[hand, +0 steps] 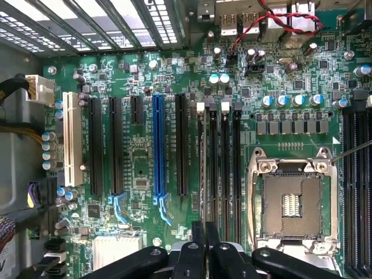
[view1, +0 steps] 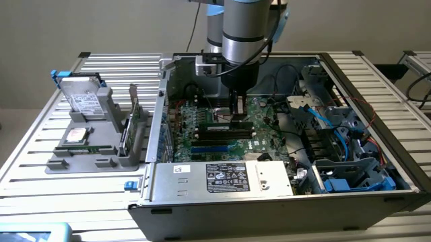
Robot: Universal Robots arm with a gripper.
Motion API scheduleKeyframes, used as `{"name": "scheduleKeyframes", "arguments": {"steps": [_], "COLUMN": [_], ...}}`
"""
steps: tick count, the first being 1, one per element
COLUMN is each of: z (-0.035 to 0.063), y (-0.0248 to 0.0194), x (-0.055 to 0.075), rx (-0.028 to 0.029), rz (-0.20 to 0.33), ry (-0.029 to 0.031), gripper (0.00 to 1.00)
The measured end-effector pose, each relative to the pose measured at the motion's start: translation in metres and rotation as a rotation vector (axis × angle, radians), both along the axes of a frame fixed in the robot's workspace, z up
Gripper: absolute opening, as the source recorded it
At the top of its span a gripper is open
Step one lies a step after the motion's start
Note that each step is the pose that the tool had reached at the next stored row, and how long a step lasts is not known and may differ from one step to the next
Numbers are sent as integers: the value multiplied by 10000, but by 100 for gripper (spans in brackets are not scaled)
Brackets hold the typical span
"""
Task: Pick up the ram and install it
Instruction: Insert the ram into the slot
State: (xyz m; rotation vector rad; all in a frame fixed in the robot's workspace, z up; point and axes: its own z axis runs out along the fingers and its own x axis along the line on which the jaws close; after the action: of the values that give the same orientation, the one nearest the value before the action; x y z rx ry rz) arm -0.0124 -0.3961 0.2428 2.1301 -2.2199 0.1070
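gripper (view1: 237,115) sits low inside the open computer case (view1: 269,212), arm reaching straight down over the motherboard (view1: 202,113). fingers are drawn close together, pinched on the top edge of the ram (view1: 219,124) as far as the exterior view shows. the ram stands on its long edge, green with dark chips, at the frontmost of the memory slots (view1: 222,135) – whether it is fully seated i cannot tell.

in the wrist view the gripper (hand: 204,238) has its two fingers (hand: 197,232) nearly together, lined up along the row of memory slots (hand: 225,168) with white clips at their ends. cpu socket (hand: 290,203) lies just beside those slots; a blue slot (hand: 157,145) and a white slot (hand: 72,139) stand on their other side.

outside the case, toward the exterior view's left – grey holder (view1: 74,164) on the slatted table (view1: 101,63), carrying a hard drive (view1: 84,98) propped up and an expansion card (view1: 135,118) standing on edge.
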Motion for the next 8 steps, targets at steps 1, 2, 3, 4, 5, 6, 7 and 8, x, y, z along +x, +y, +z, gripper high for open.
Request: {"name": "scheduleKeyframes", "arguments": {"steps": [1, 2, 3, 4, 5, 6, 7, 8], "z": [-8, -15, -23, -31, -35, -36, -38, -42], "y": [0, 0, 0, 0, 0, -1, 0, 3], "x": [1, 2, 4, 7, 9, 9, 10, 11], "rx": [-1, 0, 0, -1, -1, -3, -2, 1], "rz": [1, 1, 2, 3, 2, 2, 4, 7], "ry": [2, 2, 2, 3, 3, 4, 4, 3], "gripper": [12, 12, 12, 12, 12, 12, 12, 12]}}
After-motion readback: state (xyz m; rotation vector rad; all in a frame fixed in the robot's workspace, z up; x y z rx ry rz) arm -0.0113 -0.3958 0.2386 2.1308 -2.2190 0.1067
